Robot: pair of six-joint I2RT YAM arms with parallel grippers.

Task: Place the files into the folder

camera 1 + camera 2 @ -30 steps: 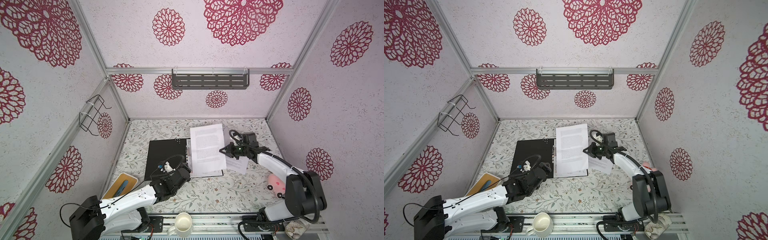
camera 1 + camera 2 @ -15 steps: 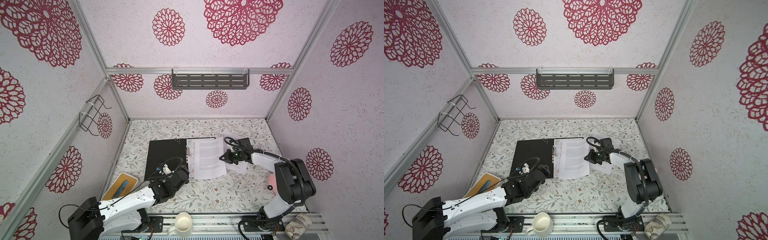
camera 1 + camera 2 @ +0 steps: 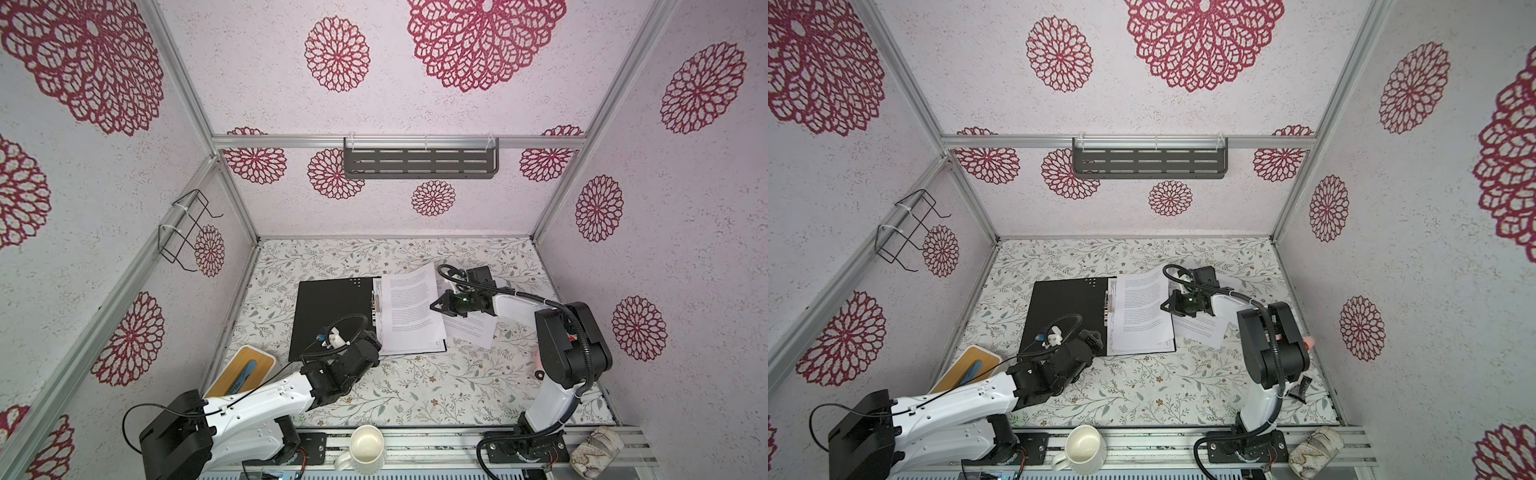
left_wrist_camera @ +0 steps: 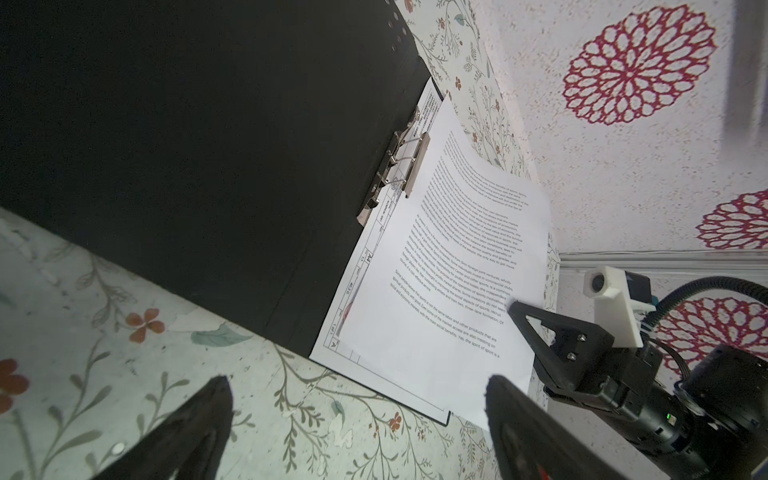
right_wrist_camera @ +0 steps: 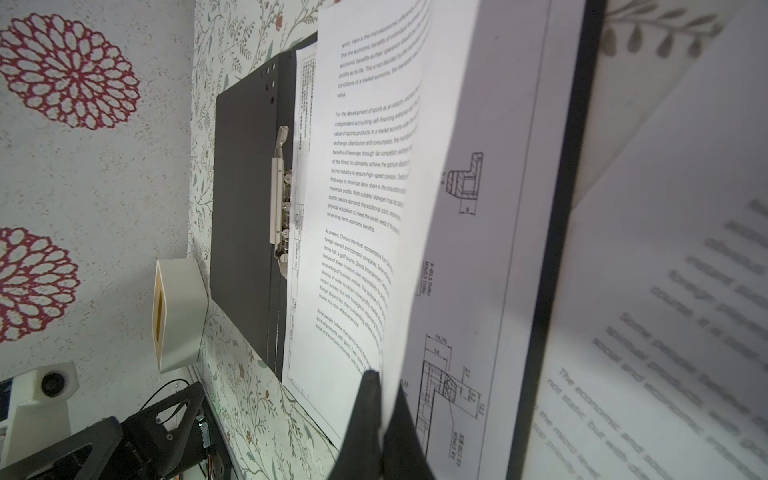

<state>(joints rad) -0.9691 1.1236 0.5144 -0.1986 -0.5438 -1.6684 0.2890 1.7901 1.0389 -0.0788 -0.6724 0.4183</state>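
Right pincer (image 5: 377, 380) clamps the right edge of a text sheet (image 3: 409, 307) lying over the right half of the open folder (image 3: 332, 316). The paper looks limp and light, best pinched at an edge. Left pincer (image 4: 356, 380) gapes empty.

— Left arm (image 3: 257, 405)?
— Stretched low and forward; left gripper (image 4: 357, 384) has its jaws spread wide.
— Right arm (image 3: 557, 353)?
— Elbow raised, forearm reaching inward; right gripper (image 5: 380, 386) is pinched tight on a printed sheet (image 5: 365, 208), seemingly at its edge.
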